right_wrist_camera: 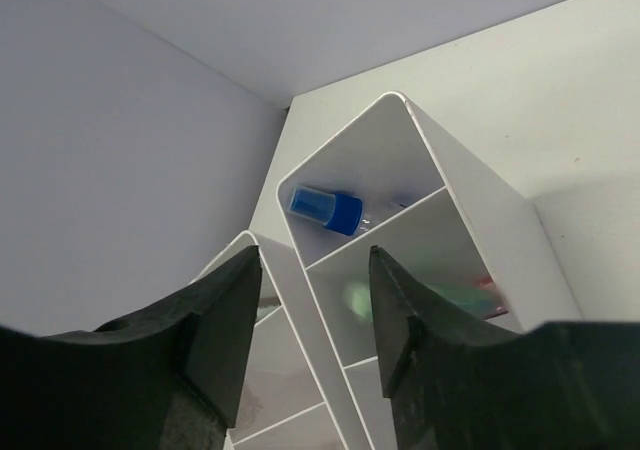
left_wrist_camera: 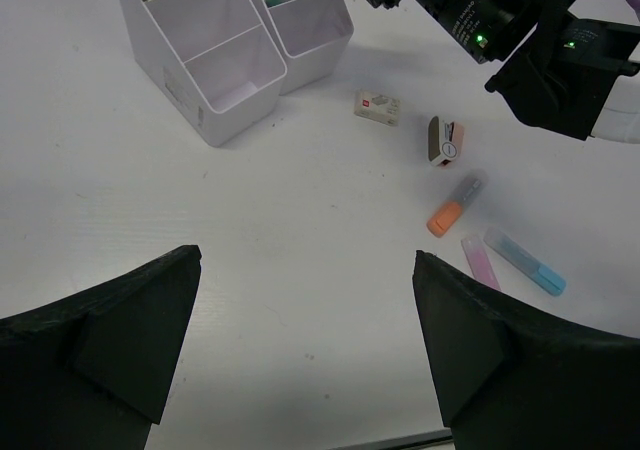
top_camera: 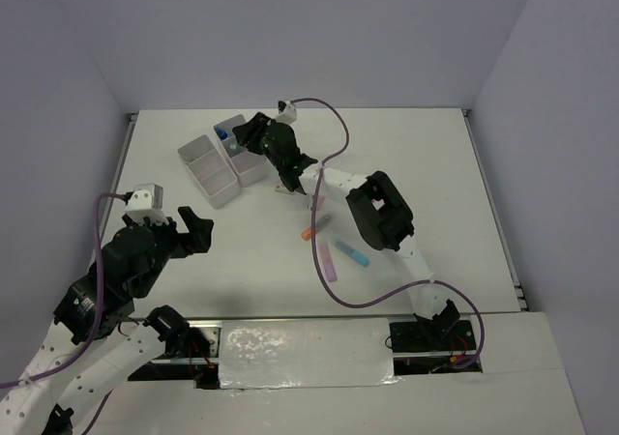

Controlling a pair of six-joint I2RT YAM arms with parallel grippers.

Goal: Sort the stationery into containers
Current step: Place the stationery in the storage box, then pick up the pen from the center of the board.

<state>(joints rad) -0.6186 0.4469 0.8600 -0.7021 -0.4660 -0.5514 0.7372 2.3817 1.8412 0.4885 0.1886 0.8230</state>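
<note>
A blue-capped tube lies in the end compartment of the bins, something green next door; right jaws hover above, parted, empty; left jaws gape wide, empty.

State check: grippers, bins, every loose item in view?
left gripper: open, empty.
right gripper: open, empty, over the bins.
bins: upright.
blue-capped tube: lying in an end compartment.
orange highlighter: loose on table.
pink highlighter: loose on table.
blue highlighter: loose on table.
eraser: loose on table.
</note>
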